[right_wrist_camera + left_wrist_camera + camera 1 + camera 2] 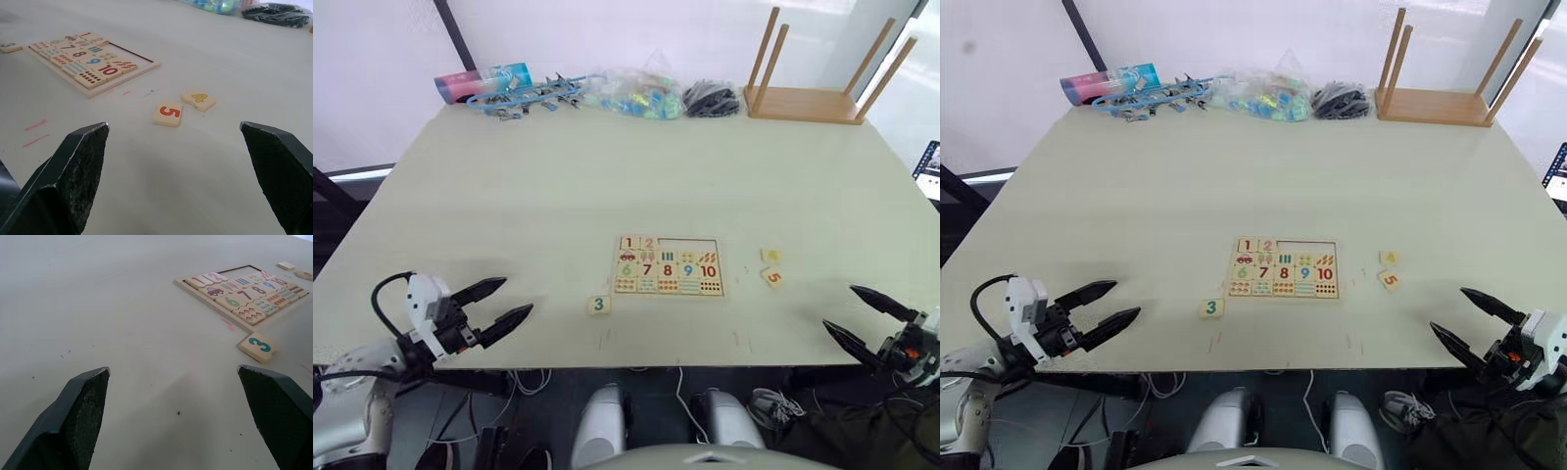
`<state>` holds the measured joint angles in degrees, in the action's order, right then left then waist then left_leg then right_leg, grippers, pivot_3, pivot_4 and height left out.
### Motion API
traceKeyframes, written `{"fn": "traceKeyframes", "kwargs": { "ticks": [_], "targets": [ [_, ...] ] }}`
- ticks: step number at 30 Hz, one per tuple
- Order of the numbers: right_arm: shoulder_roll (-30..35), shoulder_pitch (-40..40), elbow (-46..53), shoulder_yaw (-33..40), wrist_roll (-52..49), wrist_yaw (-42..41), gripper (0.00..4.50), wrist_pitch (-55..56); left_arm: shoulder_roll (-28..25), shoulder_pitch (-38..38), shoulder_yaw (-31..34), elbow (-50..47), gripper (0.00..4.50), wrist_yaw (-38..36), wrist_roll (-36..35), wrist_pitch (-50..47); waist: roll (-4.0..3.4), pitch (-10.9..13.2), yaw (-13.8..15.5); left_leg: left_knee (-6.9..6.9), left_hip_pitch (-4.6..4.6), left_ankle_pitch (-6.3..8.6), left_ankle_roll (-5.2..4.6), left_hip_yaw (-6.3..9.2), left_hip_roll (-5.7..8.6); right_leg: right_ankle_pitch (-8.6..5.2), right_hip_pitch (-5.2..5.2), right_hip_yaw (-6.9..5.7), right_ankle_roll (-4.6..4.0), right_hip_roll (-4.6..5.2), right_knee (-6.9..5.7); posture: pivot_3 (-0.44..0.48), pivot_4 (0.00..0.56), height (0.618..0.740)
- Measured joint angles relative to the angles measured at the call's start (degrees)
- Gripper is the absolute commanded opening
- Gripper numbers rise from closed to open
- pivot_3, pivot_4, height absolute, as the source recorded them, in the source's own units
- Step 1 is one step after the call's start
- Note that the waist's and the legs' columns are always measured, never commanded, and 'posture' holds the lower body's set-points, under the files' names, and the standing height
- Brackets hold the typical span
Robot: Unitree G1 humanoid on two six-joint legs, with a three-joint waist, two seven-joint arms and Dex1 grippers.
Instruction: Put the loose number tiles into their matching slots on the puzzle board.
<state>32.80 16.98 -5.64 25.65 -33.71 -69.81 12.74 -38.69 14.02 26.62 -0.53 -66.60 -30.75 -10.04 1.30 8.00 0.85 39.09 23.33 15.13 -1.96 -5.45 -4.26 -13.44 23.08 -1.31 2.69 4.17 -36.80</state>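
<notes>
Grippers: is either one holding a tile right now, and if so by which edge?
Nothing is held. The left gripper and right gripper are both open over bare table; tiles 3, 4 and 5 lie loose.

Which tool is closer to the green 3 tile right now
Left. The left tool sits open just off the green 3 tile on its left; the right tool, also open, is far across, past the puzzle board.

upturned stool (808,98) on table (607,176)
</notes>
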Motion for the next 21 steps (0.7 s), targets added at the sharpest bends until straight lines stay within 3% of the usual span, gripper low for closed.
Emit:
{"fn": "traceKeyframes", "kwargs": {
  "ticks": [21],
  "targets": [
    [0.74, -0.24, -1.74, 0.12, -1.03, -1.72, 4.5, -0.44, -0.91, 0.06, -0.17, 4.13, 4.46, -4.93, 0.15, 5.99, -0.04, -0.03, -0.06, -0.08, 0.08, 0.03, 0.03, -0.08, -0.03, -0.01, 0.16, -0.02, -0.01, 0.09, 0.04, 0.0, 0.15, 0.738]
  ]
}}
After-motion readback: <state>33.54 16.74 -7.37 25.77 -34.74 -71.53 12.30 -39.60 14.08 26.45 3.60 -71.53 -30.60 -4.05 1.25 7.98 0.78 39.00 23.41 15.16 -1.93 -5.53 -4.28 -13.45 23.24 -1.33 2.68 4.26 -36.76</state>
